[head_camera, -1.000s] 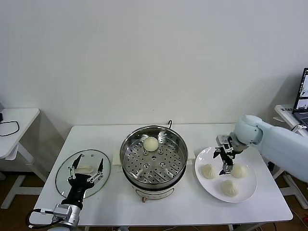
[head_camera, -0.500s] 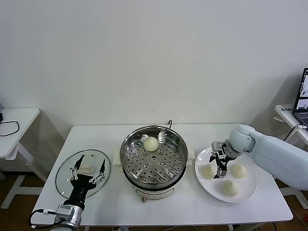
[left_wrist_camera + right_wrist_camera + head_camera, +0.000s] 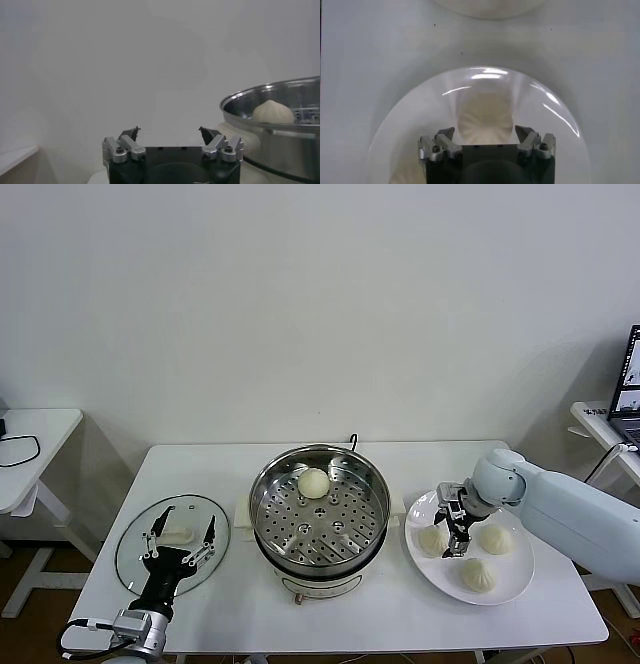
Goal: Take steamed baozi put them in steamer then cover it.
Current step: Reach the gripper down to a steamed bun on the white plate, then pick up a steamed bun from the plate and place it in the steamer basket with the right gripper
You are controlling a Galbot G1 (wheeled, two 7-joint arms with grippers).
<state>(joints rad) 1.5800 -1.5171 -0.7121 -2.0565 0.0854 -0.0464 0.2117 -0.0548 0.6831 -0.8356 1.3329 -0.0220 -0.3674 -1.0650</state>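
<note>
Counter [image 3: 330, 614], white, carries everything. Steamer [image 3: 320, 514] sits mid-counter, closer to the front edge, shiny steel on a white base, perforated tray showing, uncovered. One steamed baozi [image 3: 314, 482] lies on the tray toward the back rim; left wrist view catches it too [image 3: 272, 112] over the steamer rim [image 3: 250, 100].

Cover [image 3: 172, 544], glass with metal rim and white handle, lies flat at the left front part of the counter, just beside the steamer, off the pot.

White plate [image 3: 510, 584] sits at the right front part of the counter, near the steamer, holding three baozi: left one [image 3: 432, 539], right one [image 3: 495, 538], front one [image 3: 477, 574].

Right gripper [image 3: 453, 522] is down over the plate's left side, pointing down, right by the left baozi on its right flank, between it and the right one. Jaws parted, almost fully wide; in the right wrist view [image 3: 489, 134] a baozi [image 3: 485, 117] sits just ahead between the fingertips [image 3: 446, 134], contact not clear, can't tell if it's gripped.

Left gripper [image 3: 180, 536] hovers over the cover at the left front edge, jaws wide, nothing held; same in the left wrist view [image 3: 169, 134].
</note>
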